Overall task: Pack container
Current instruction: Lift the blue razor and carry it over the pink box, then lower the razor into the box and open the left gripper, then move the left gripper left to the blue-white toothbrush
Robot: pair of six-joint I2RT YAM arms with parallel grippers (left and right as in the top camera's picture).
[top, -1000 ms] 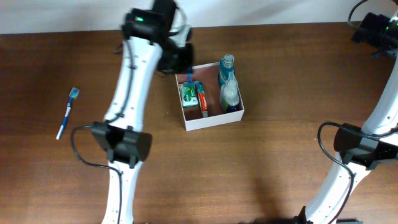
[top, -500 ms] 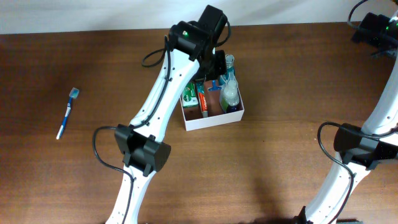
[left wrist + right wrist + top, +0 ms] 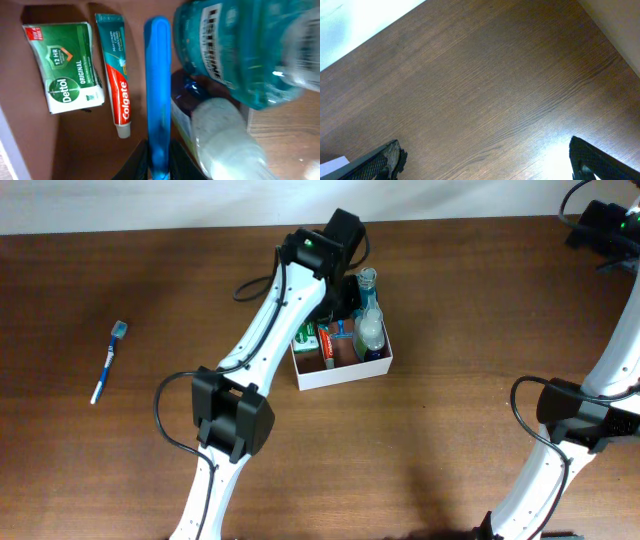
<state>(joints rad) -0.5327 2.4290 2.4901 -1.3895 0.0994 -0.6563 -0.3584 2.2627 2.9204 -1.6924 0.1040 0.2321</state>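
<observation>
- One loose toothbrush (image 3: 108, 361) lies far left on the table (image 3: 480, 300), well apart from everything else, likely the next thing to pack.
- The container (image 3: 345, 373) sits mid-table. The left gripper (image 3: 159, 164) hangs over it, jaws closed on a blue handle (image 3: 157, 75), probably a razor. It is held lengthwise, seemingly to fit the free strip.
- Inside, in the left wrist view, a soap packet (image 3: 65, 67) and toothpaste (image 3: 116, 75) lie flat side by side. Right of the handle, a mouthwash bottle (image 3: 230, 50) and a white-capped bottle (image 3: 225, 145) crowd that side.
- The right gripper (image 3: 485, 152) hovers far right over bare wood, jaws spread wide, holding nothing.
</observation>
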